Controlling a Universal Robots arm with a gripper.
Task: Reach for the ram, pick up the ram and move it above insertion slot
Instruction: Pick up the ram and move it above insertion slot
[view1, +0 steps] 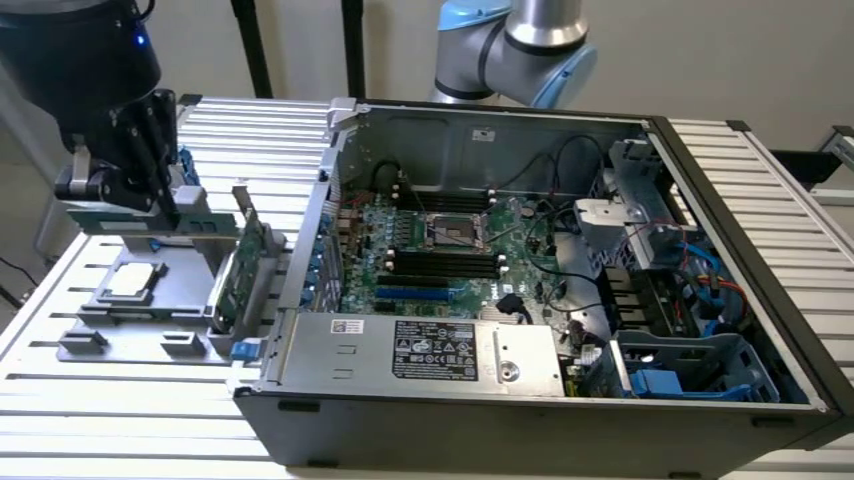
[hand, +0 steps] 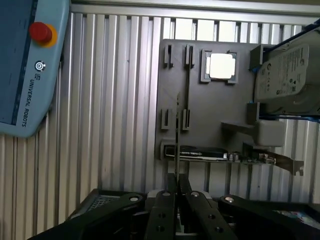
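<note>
Partly hidden: the ram shows edge-on in the wrist view, a thin dark strip running out from between the fingers; its chips cannot be made out.
Fingers: closed, pinching the ram by its near end, the gripper poised over a gray holder.
Exterior view: the gripper hangs at the exterior view's left, above the holder and well apart from the open computer case; the ram itself shows plainly there as a green strip in the fingers.
Cut off: the hard drive runs past the wrist view's edge; the robot arm leaves the exterior view's top.
Holder: carries a processor chip lying flat and an expansion card standing on edge in its slot.
Case: lies on its side, the motherboard exposed, its black memory slots near the middle and the power supply along the near wall.
Surface: a ribbed aluminium worktop bears the holder, the case and a blue control tablet with a red button.
Room: a pale wall behind.
</note>
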